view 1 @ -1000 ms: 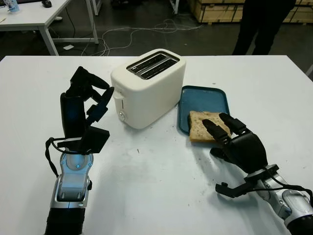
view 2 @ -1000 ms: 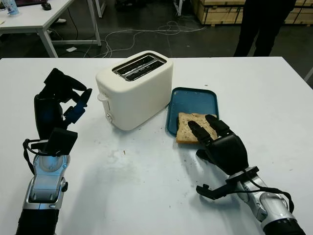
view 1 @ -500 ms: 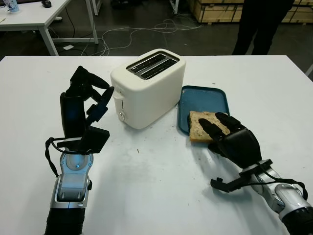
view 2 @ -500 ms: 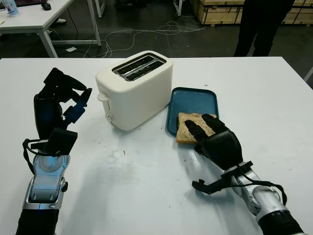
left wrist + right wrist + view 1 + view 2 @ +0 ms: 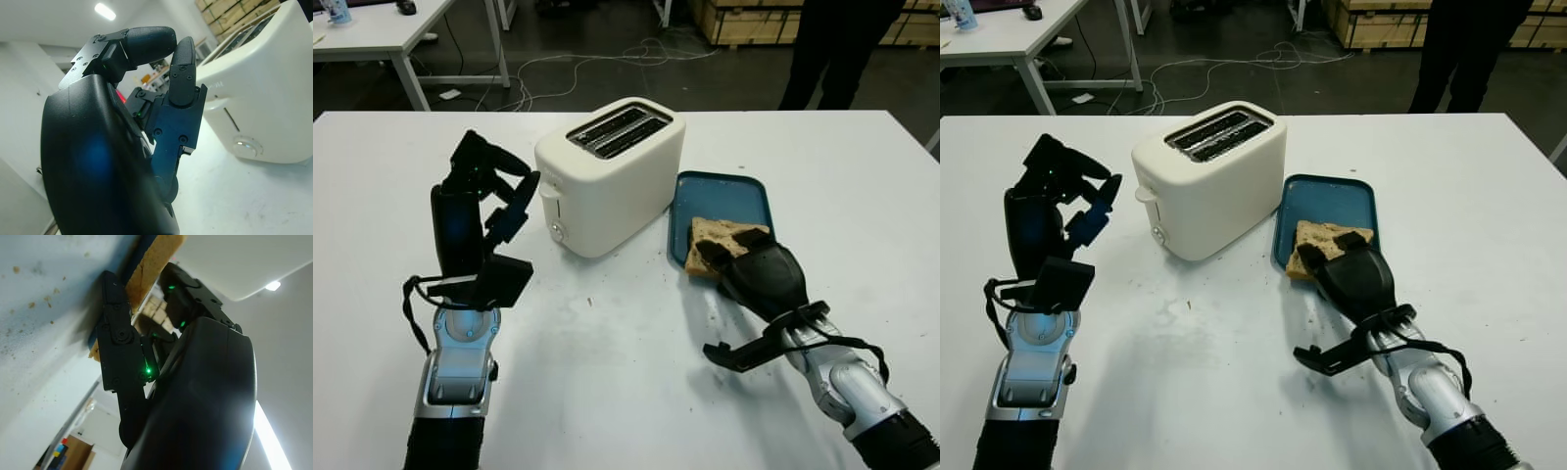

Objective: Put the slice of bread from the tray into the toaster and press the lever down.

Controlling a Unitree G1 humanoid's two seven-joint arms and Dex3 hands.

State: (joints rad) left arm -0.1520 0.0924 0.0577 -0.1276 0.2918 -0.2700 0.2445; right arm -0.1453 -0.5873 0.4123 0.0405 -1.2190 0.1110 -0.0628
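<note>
The slice of brown bread lies at the near end of the blue tray, its near edge tipped up. My right hand is closing on that near edge, one finger on one face of the bread and the others on the opposite face. The white two-slot toaster stands just left of the tray, both slots empty, with its lever up on the end face nearest my left hand. My left hand is held upright beside that end, fingers curled, holding nothing.
A person in dark trousers stands beyond the table's far right edge. Cables lie on the floor behind, and another white table stands at the back left. Crumbs dot the table near my right wrist.
My right hand slid forward and left over the bread, turned, and is closing its fingers on the slice's near edge, which has tipped up. The left hand has hardly moved.
</note>
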